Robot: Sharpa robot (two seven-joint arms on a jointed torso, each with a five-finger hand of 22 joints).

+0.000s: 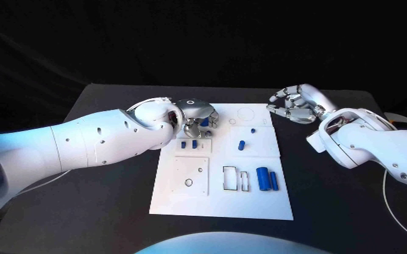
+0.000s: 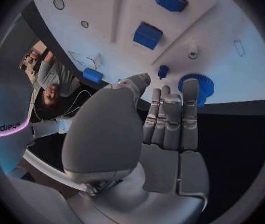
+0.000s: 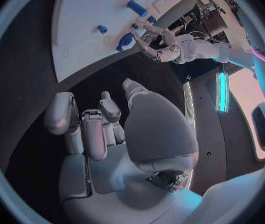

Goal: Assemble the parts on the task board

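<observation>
The white task board [image 1: 222, 198] lies mid-table. My left hand [image 1: 197, 119] hovers over its far left corner, fingers bent downward side by side. In the left wrist view one fingertip [image 2: 190, 90] lies over a round blue gear [image 2: 202, 84], with a small blue peg [image 2: 163, 71] just beside it; nothing is gripped. Two blue blocks [image 1: 188, 144], a short blue cylinder [image 1: 242, 144] and a tiny peg [image 1: 253, 130] sit mid-board. A large blue cylinder [image 1: 264, 179] lies at the near right. My right hand [image 1: 293, 106] hangs off the board's far right corner, fingers loosely bent, empty.
Outlined slots [image 1: 235, 178] and a raised plate with small holes [image 1: 192, 174] mark the board's near half. Black table [image 1: 102, 207] surrounds the board. The right wrist view shows the board's edge [image 3: 89, 59] and my left hand [image 3: 150, 42] beyond it.
</observation>
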